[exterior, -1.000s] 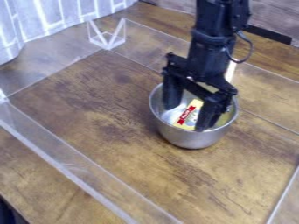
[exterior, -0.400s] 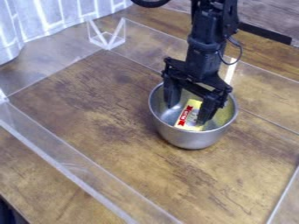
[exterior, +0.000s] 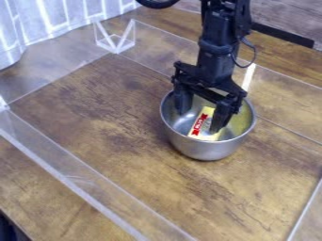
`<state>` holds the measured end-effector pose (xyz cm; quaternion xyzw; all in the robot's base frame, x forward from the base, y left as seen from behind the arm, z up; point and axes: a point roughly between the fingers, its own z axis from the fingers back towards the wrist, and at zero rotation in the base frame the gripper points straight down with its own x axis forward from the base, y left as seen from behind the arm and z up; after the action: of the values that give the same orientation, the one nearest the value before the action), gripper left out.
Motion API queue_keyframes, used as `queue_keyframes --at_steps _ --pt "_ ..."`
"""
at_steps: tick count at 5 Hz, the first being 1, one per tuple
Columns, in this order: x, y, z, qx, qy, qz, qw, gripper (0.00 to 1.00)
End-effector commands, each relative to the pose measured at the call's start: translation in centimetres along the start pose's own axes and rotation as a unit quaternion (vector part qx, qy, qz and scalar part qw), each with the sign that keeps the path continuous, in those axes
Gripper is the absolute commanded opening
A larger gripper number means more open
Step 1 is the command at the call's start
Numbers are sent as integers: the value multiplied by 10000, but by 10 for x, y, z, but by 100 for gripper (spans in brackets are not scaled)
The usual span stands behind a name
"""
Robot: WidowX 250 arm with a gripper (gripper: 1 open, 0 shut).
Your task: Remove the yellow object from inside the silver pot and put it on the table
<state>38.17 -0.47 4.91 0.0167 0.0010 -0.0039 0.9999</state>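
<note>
Dark wooden table point(exterior: 88, 113) carries the silver pot point(exterior: 189, 141); the yellow object point(exterior: 208, 121) lies inside. My gripper point(exterior: 206, 110), jaws spread, straddles it within the pot. Next I should pinch, then lift.

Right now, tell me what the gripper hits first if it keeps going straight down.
Most likely the yellow object in the silver pot: the open gripper points down with its fingers either side of it. Depth is hard to judge.

The robot arm point(exterior: 217, 38) is black and thin. Its gripper point(exterior: 206, 105) is black too, with two long fingers point(exterior: 184, 100).
</note>
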Motion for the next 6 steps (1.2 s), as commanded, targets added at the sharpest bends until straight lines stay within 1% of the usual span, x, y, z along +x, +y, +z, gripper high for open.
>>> queue_keyframes --at_steps 1,2,3,4,5,6 --pt "10 4 49 -34 -551 272 9981 100" --pt "8 11 64 -37 -597 574 9966 100" --pt "6 19 75 -54 -630 857 9943 100" --pt "2 12 73 -99 -652 531 9964 100" --pt "-4 3 74 -133 -700 164 9973 100" --pt "-11 3 76 -166 -724 -92 9972 100"
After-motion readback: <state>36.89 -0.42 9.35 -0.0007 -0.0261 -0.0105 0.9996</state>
